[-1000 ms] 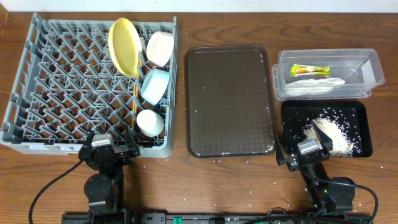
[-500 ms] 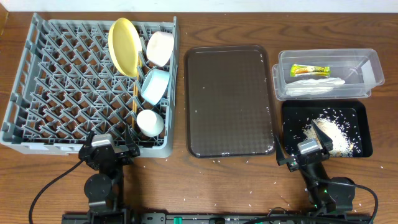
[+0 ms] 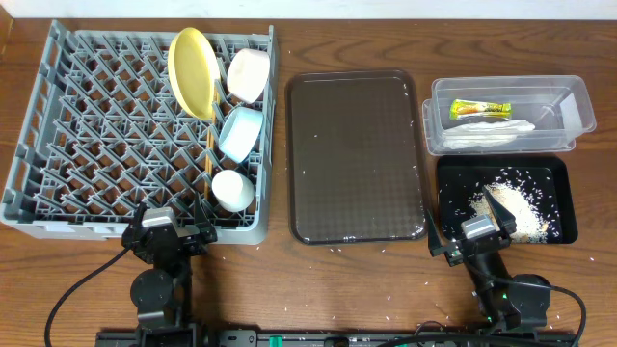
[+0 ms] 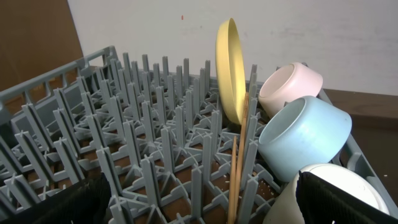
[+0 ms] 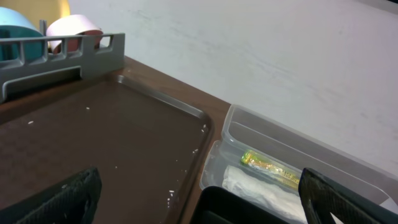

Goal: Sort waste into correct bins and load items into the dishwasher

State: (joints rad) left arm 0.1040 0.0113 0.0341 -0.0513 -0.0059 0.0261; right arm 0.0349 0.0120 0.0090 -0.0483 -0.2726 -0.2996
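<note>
Overhead: dish rack (image 3: 96, 125), left, holds yellow plate (image 3: 192, 72), white bowl (image 3: 248, 74), blue bowl (image 3: 240, 133), cup (image 3: 232, 190), chopsticks (image 3: 208, 154); clear tub (image 3: 581, 96), far right, holds wrapper (image 3: 481, 108) and napkin (image 3: 487, 126); black tray (image 3: 451, 178), near right, holds rice (image 3: 516, 204).
Left wrist: left gripper (image 4: 199, 202) wide, empty.
Right wrist: right gripper (image 5: 199, 199) likewise.
Judged final step, done; next move calls for no grasp.

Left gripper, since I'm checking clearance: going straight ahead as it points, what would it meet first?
Probably the grey dish rack: its upright pegs fill the line just ahead of the left gripper. The chopsticks and yellow plate stand farther back, though depth is hard to judge.
</note>
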